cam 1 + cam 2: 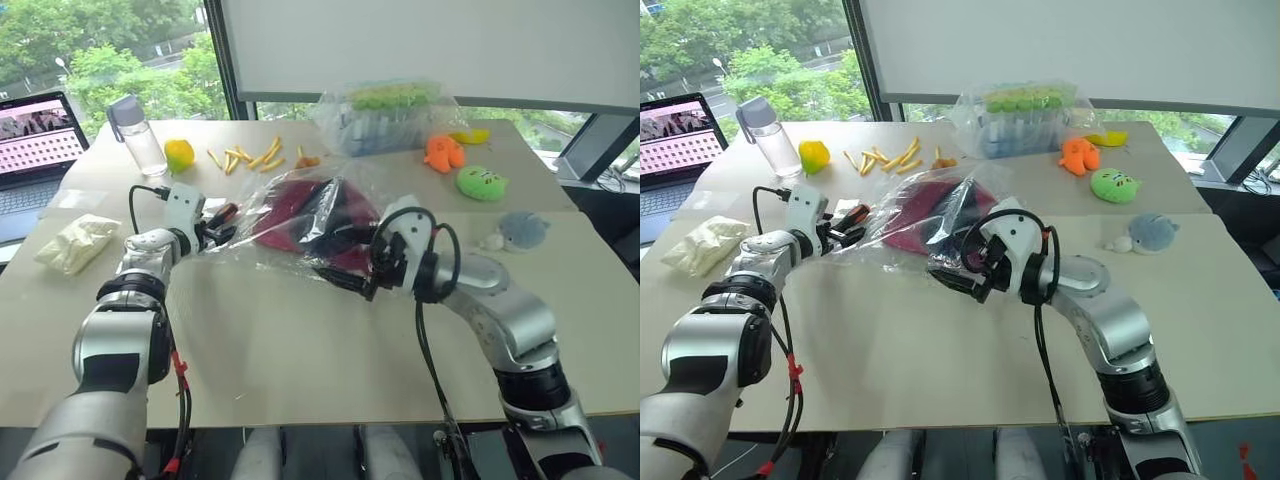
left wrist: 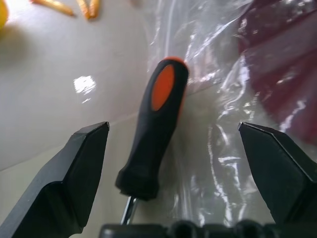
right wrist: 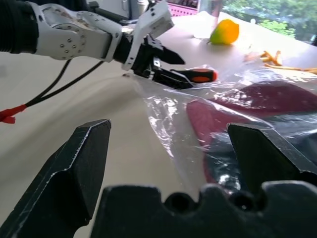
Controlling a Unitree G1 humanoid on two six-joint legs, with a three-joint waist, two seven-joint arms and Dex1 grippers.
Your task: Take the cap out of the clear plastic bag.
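From my remote seat I look down over a pale surface (image 1: 300,350). At far left sits a laptop (image 1: 35,135), then a crumpled cream wrapper (image 1: 75,243), a clear bottle (image 1: 135,133) and a yellow fruit (image 1: 179,154).

My left gripper (image 1: 222,228) comes next, fingers (image 2: 74,178) spread wide and holding nothing. It reaches to the left edge of the bag (image 1: 300,225). A screwdriver (image 2: 153,131) with a black and orange handle lies on the surface between those fingers, touching the plastic edge.

In the middle is the bag, crinkled and see-through, with the cap (image 1: 300,215) inside it. The cap shows as a dark red mound with black at its near side. Its long axis seems to run left to right across the surface; I cannot tell which way the brim points through the wrinkles.

My right gripper (image 1: 350,280) is at the bag's near right corner, fingers (image 3: 79,173) apart and closed on nothing, aimed towards the left gripper.

Farther right lie a bagged tray (image 1: 385,118), orange (image 1: 443,153), green (image 1: 481,182) and grey (image 1: 520,231) plush toys.

I judge the step to be the approach: neither hand has plastic or cap yet. The next move calls for my left fingers to close on the screwdriver and lift it.
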